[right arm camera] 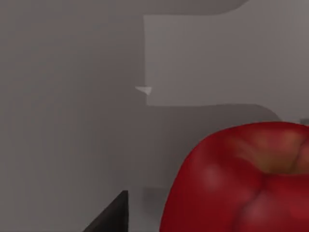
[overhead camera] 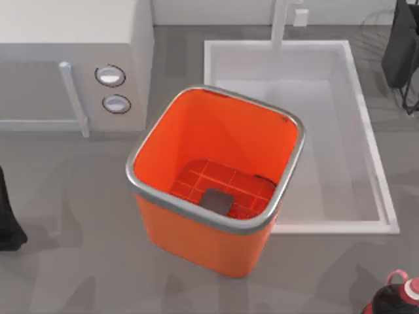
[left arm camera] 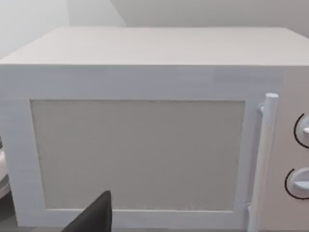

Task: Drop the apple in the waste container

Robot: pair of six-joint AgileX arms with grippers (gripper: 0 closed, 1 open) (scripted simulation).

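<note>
The apple (right arm camera: 241, 183), glossy red with a yellowish dip at its top, lies very close in the right wrist view, on a grey surface. A dark part of my right gripper (right arm camera: 113, 217) shows just beside it, apart from it. The waste container (overhead camera: 196, 242), a large orange square bin with a silver rim, stands in the middle of the table in the top view, with a small grey patch (overhead camera: 216, 200) on its grid floor. My right arm (overhead camera: 400, 46) is at the far right edge. My left arm (overhead camera: 6, 219) is parked at the left edge, and its gripper (left arm camera: 94, 217) faces the microwave.
A white microwave (overhead camera: 72, 59) stands at the back left, close to the bin. A white sink basin (overhead camera: 327, 131) with a tap lies to the bin's right. A dark red bottle with a pink cap (overhead camera: 396, 297) stands at the front right corner.
</note>
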